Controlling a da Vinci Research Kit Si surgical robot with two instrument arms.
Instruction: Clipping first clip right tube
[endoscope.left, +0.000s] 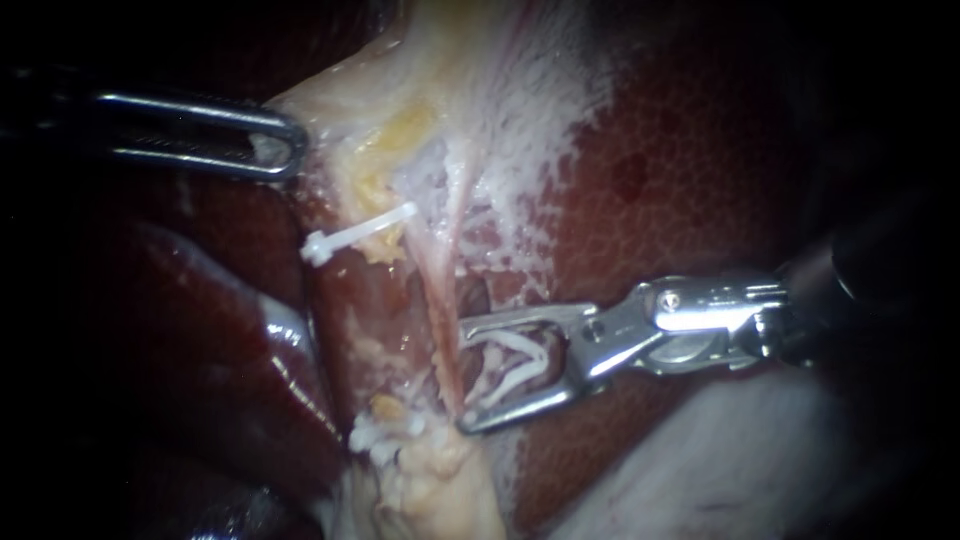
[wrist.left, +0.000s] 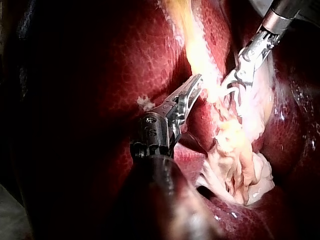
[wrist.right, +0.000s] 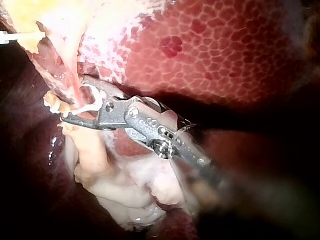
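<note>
Pale tissue (endoscope.left: 330, 110) is pinched in my left instrument (endoscope.left: 290, 145), which lies level. The right tube (endoscope.left: 440, 290) sits only at the tips of my right instrument (endoscope.left: 465, 378), also level, its wide jaws carrying a clip (endoscope.left: 510, 365). Closing now may catch only part of the tube.

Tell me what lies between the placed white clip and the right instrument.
In the endoscope view, only the pale pink tube and bare tissue lie between the placed clip and the right instrument, which carries a loaded clip.
</note>
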